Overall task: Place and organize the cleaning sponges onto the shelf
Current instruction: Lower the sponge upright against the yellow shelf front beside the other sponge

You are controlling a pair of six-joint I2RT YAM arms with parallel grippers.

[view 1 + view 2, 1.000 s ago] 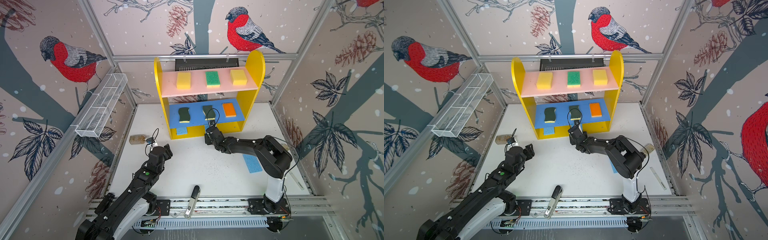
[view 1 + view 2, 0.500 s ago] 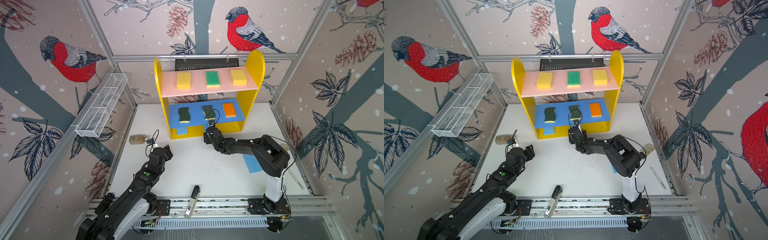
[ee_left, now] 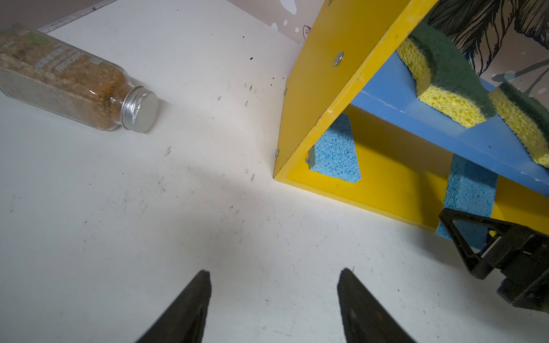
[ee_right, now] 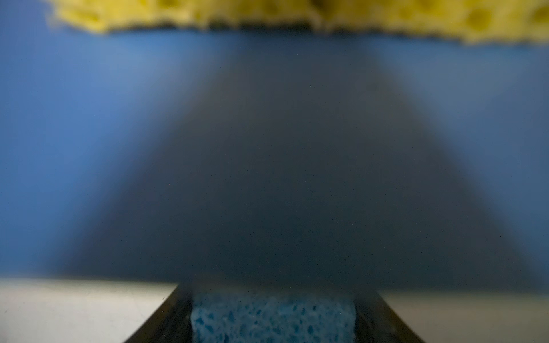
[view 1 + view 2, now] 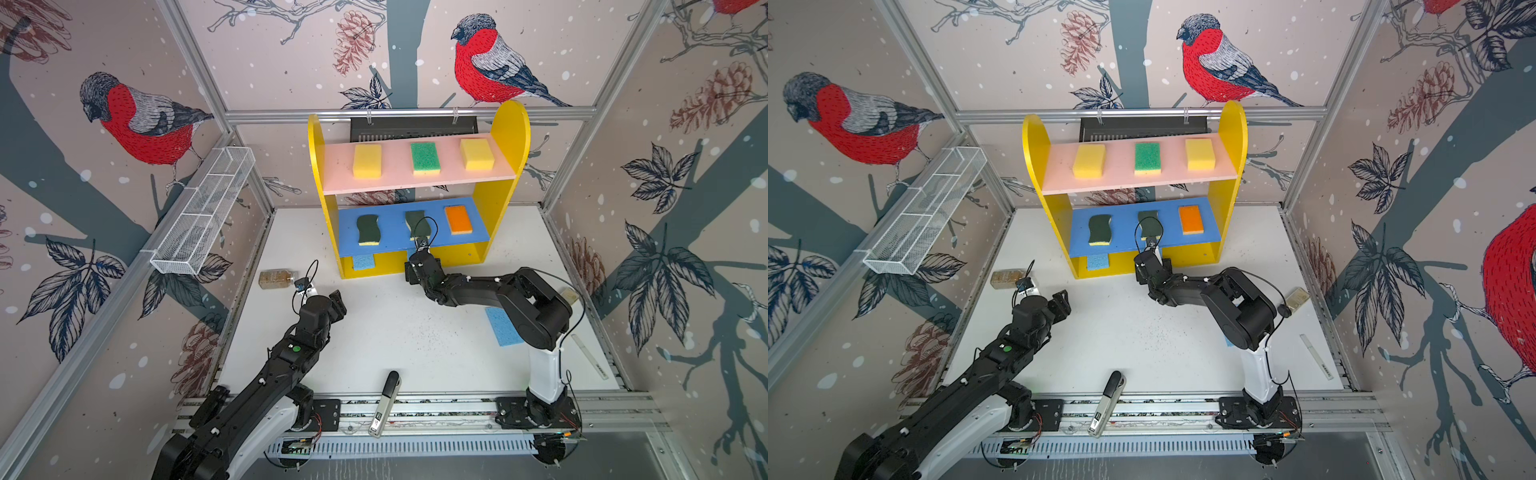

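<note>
Porous thin light-blue sponge (image 4: 273,322), pinched in the right gripper (image 4: 273,297), leans on the yellow-sided shelf (image 3: 341,98); left gripper (image 3: 274,271) gapes, empty.

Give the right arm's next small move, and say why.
Probably ease the right gripper slightly deeper under the blue board: its light blue sponge overhangs the front edge of the yellow base, so releasing now looks premature.

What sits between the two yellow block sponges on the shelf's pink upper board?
A green-topped rectangular sponge, lying flat on the pink upper board, apart from both yellow block sponges. Both top views show it.
</note>
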